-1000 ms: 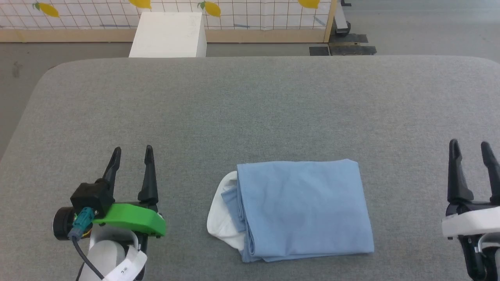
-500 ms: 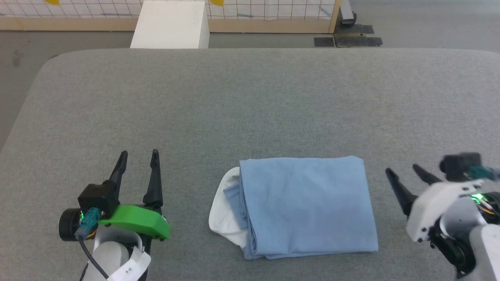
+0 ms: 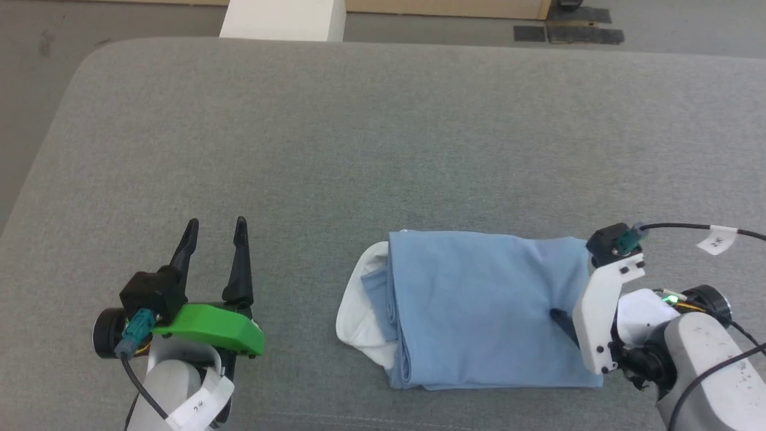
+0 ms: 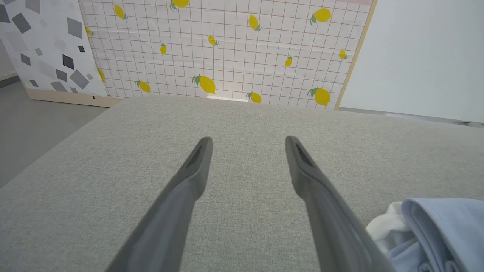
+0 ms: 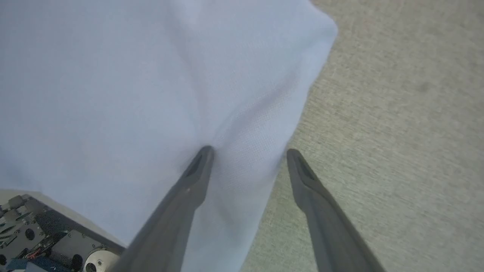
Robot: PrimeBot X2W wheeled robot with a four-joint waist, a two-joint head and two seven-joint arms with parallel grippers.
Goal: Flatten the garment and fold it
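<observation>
We see the light blue soft-knit garment (image 3: 479, 305) already folded into a compact rectangle. It lies on the grey fabric-covered worktop (image 3: 359, 149) toward 6 o'clock of the worktop's middle. A rounded white sleeve panel (image 3: 356, 323) pokes out of its 9 o'clock edge.

The right claw (image 5: 250, 150) is at the garment's 3 o'clock edge with its jaws apart and nothing clamped. One dark finger (image 5: 189, 181) presses a dimple into the top layer. The other is past the edge, over bare worktop (so the claw straddles the edge rather than gripping it).

The left claw (image 3: 216, 220) hangs over bare worktop at the garment's 9 o'clock side. It is well apart from the cloth, spread wide and empty.

We judge the flattening done and the folding far along. The step in hand looks like taking the 3 o'clock edge for one more fold, or a last tidying. Next, we think, the right claw must get its outer finger under every layer before closing. Then it can carry the edge toward 9 o'clock without dragging the stack.
</observation>
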